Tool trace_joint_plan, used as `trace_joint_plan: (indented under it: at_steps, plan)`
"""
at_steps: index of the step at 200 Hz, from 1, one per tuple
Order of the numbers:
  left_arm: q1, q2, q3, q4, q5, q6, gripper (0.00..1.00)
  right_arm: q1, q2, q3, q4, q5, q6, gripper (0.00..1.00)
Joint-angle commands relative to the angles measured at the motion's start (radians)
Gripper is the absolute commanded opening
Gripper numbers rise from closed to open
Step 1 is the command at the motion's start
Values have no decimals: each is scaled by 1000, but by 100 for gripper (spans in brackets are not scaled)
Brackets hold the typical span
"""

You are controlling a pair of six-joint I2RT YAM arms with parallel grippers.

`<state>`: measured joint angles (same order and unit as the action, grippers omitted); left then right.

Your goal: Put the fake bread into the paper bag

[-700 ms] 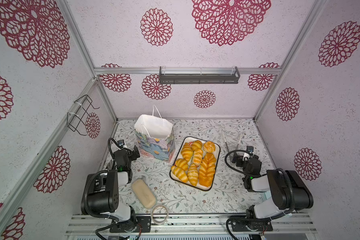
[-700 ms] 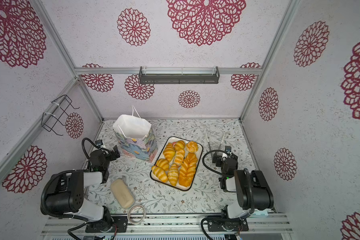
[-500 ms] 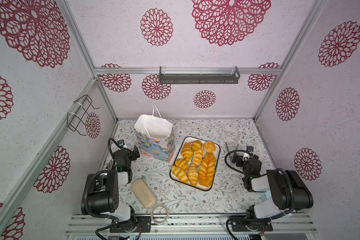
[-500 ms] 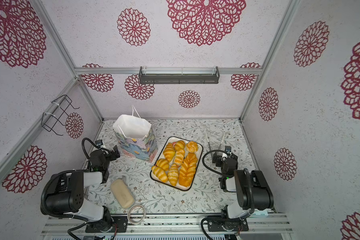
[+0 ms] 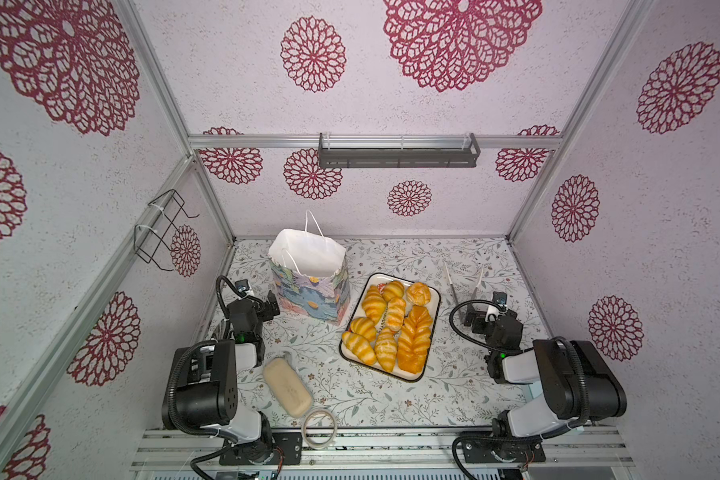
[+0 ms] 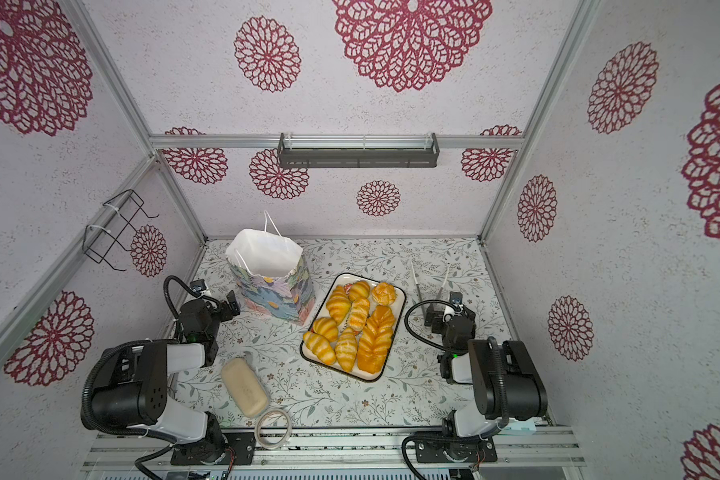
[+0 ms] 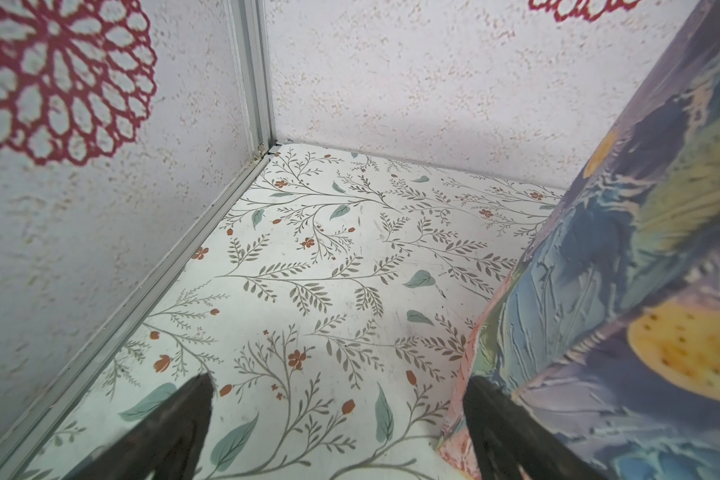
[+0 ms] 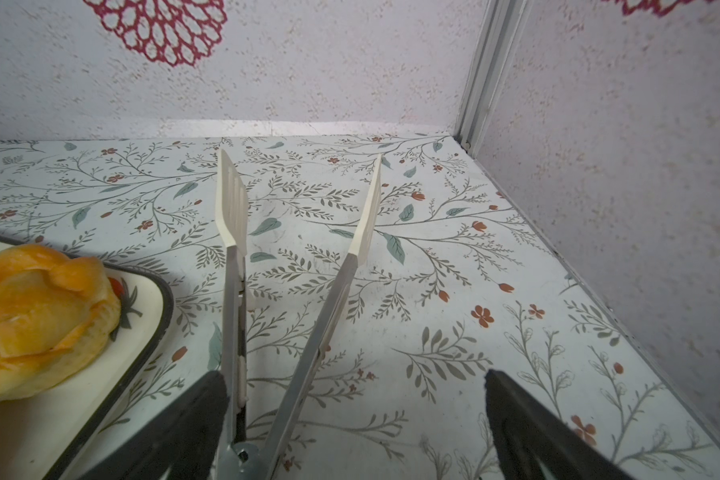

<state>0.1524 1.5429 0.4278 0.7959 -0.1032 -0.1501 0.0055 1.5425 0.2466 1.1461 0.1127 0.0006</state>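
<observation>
Left fingers (image 7: 171,432) & right fingers (image 8: 175,428) gape wide, empty; fake bread (image 5: 391,328), at 4 o'clock from paper bag (image 5: 308,291), looks light, glossy, prob. slippery, so pinch each piece mid-body.

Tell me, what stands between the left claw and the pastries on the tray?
The paper bag stands between the left gripper and the fake bread; both top views show it.

Glossy golden-orange fake bread (image 5: 391,328) lies heaped together near the right fingers (image 8: 175,432); the open, flower-painted paper bag (image 5: 308,286) stands upright just beside the left fingers (image 7: 501,428).
</observation>
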Motion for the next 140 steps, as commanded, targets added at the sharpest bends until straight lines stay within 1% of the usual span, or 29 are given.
trace_joint_plan:
  at_steps: [1, 63, 92, 124, 140]
  plan:
    - [-3, -3, 12, 15, -3, -2, 98, 5, -10, 23, 20, 19, 5, 99]
    - [-3, -5, 11, 16, -3, -3, 97, 5, -10, 23, 20, 19, 6, 99]
    - [13, -8, 9, 16, 34, -9, 97, 5, -10, 22, 20, 19, 5, 99]
    - [18, -10, 3, 24, 43, -11, 97, 1, -10, 24, 18, 12, 8, 99]
    - [15, -17, -18, 62, 6, -20, 97, 2, -12, 20, 23, 14, 7, 99]
